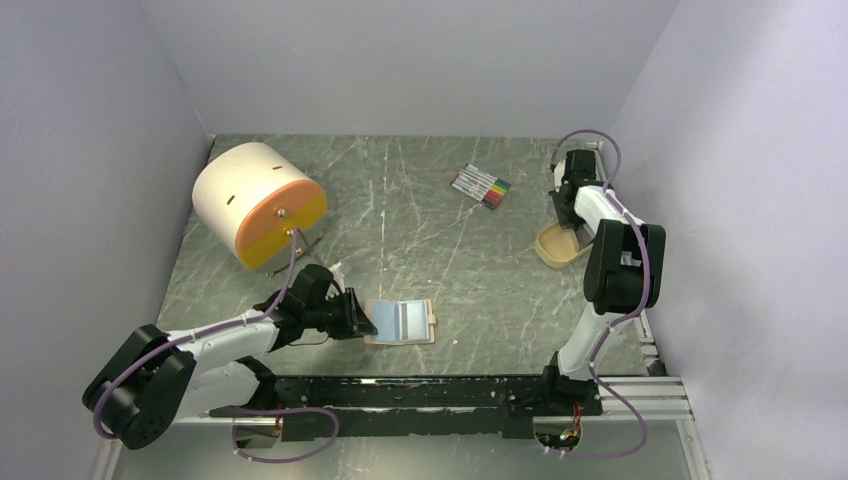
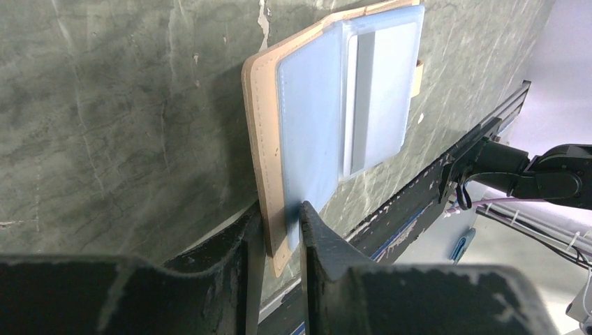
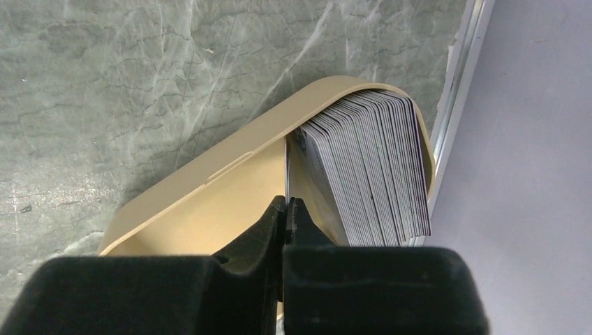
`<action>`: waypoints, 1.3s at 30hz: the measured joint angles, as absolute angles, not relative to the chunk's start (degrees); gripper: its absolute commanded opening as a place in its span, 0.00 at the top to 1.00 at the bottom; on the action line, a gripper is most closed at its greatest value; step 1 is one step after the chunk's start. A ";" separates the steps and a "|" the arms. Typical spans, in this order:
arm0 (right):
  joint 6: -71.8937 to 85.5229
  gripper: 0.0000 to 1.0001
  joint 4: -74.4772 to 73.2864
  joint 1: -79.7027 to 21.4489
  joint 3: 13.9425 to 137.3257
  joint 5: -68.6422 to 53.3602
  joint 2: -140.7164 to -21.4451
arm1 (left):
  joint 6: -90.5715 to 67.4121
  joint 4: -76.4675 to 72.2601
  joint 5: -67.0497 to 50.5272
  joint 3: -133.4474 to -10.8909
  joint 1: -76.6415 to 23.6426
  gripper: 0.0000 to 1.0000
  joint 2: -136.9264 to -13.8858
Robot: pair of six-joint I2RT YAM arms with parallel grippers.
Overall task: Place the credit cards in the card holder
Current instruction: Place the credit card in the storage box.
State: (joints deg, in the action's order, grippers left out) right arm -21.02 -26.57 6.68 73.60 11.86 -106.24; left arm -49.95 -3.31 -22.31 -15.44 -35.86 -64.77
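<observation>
Green marble table (image 1: pixel 420 200), white walls all round. Near the front edge the holder (image 2: pixel 328 118) lies open, and the left claw (image 2: pixel 281 223) pinches its left edge. At far right, the right claw (image 3: pixel 286 209) is pressed together, seemingly on one of the cards (image 3: pixel 377 167) leaning in the tray (image 3: pixel 202 178).

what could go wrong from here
1. The right gripper seems to pinch one thin card edge-on beside the tightly leaning cards in the tray; it may slip or drag neighbours out.
2. The left gripper clamps only the near edge of the holder, and the sleeves lie flat, so an incoming card may snag or push it askew.
</observation>
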 measured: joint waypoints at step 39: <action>-17.89 0.85 -32.88 6.72 71.77 15.35 -100.12 | -49.95 -3.66 -22.35 -15.49 -35.86 0.72 -65.36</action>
State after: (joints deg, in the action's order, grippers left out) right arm -17.89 -32.88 6.72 71.77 15.35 -100.12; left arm -49.95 -3.66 -22.35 -15.49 -35.86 -65.36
